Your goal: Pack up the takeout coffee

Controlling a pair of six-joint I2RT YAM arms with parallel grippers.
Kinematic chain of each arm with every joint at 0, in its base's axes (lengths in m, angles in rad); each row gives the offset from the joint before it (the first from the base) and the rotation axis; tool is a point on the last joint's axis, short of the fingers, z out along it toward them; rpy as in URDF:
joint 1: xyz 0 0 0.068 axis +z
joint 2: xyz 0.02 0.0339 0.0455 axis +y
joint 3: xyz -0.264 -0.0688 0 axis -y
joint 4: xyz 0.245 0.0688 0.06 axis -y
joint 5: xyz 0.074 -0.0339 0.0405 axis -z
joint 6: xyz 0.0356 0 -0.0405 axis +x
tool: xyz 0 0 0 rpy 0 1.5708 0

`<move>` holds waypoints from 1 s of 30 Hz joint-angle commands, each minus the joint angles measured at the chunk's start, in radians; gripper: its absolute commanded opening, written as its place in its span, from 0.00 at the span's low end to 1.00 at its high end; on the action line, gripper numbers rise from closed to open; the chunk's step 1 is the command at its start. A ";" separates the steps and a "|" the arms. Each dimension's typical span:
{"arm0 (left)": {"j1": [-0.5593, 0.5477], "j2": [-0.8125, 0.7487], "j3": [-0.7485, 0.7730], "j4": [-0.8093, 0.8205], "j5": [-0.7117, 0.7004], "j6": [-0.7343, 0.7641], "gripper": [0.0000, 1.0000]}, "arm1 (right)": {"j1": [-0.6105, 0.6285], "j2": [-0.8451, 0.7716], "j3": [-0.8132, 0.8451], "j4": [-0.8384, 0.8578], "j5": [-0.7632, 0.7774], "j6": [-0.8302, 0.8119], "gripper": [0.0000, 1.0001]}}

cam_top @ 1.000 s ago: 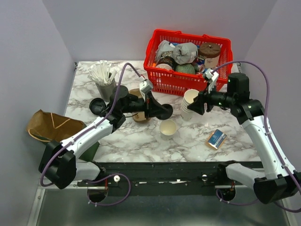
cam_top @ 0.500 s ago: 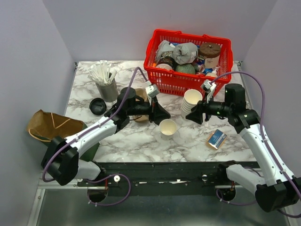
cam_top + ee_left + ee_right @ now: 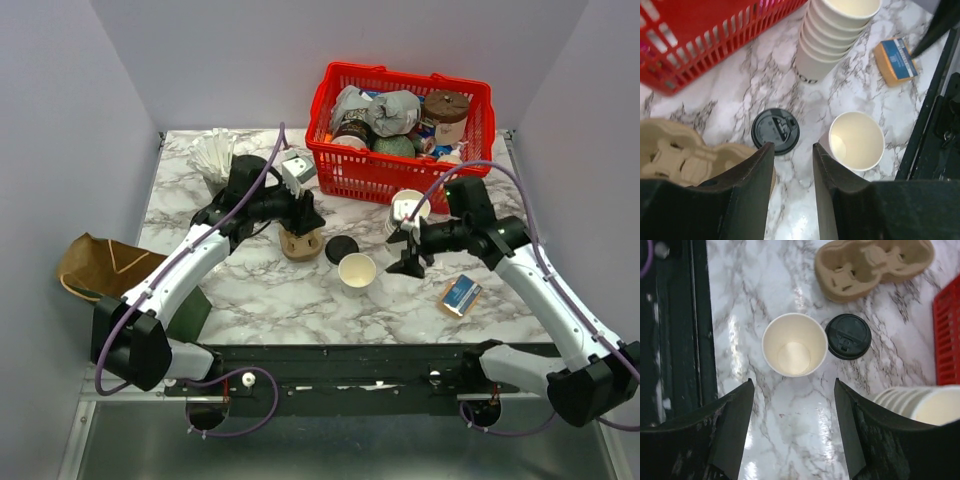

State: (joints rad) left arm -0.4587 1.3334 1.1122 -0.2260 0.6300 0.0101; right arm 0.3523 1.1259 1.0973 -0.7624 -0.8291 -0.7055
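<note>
- Paper cup (image 3: 357, 270) is standing upright and empty near the middle of the marble surface (image 3: 280, 300), with nothing on its rim. The black lid (image 3: 341, 248) is lying flat just beside it at about ten o'clock. The pulp carrier (image 3: 300, 243) is sitting a little further out in the same direction.
- Left tool (image 3: 792, 146) is hovering over the lid and the edge of the carrier, its jaws apart and nothing between them. Right tool (image 3: 793, 381) is hanging above the cup with its jaws spread wide, also empty.
- You are risking a tipped or crushed cup if you are closing the right tool on it too high or too hard. It looks light and thin-walled, so the rim is likely to buckle or the cup to skid away.
- You are dealing with a flat lid on a hard surface. The left tool may be sliding over it rather than catching its edge, and shoving it into the cup or against the carrier.
- Both arms are crowding the same small patch. If you are lowering them together, the tools may be clashing over the cup.
- Stack of cups (image 3: 405, 215) is standing near the cup at about one o'clock, close to the right arm. A wide swing there could be toppling it toward the red basket (image 3: 370, 175).
</note>
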 commanded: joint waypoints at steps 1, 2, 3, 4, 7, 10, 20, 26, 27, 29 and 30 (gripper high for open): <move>0.026 0.009 -0.011 -0.075 0.043 0.013 0.60 | 0.120 0.029 0.016 -0.196 0.045 -0.429 0.74; 0.029 0.018 -0.002 -0.087 0.045 0.031 0.60 | 0.161 0.040 0.019 -0.205 0.053 -0.460 0.74; 0.031 0.026 0.015 -0.114 0.045 0.040 0.60 | 0.183 0.054 0.019 -0.212 0.070 -0.483 0.74; 0.034 0.033 0.020 -0.119 0.045 0.045 0.60 | 0.201 0.069 0.021 -0.218 0.077 -0.514 0.73; 0.048 0.036 0.020 -0.128 0.027 0.054 0.60 | 0.267 0.121 0.022 -0.190 0.103 -0.537 0.72; 0.060 0.032 0.018 -0.133 0.016 0.071 0.63 | 0.316 0.170 0.022 -0.155 0.134 -0.537 0.71; 0.072 0.049 0.035 -0.115 0.000 0.099 0.63 | 0.346 0.284 0.015 -0.129 0.220 -0.586 0.60; 0.074 0.113 0.100 -0.122 0.000 0.116 0.63 | 0.355 0.287 -0.025 -0.061 0.255 -0.565 0.43; 0.072 0.122 0.113 -0.122 0.000 0.126 0.63 | 0.358 0.287 -0.027 -0.061 0.257 -0.565 0.42; 0.074 0.153 0.129 -0.125 0.002 0.140 0.63 | 0.359 0.284 -0.043 -0.052 0.271 -0.562 0.38; 0.074 0.164 0.147 -0.134 0.002 0.148 0.63 | 0.361 0.279 -0.053 -0.049 0.274 -0.562 0.38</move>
State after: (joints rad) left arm -0.3882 1.4521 1.2018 -0.3454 0.6403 0.1112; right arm 0.7010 1.4082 1.0809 -0.8551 -0.5869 -1.2575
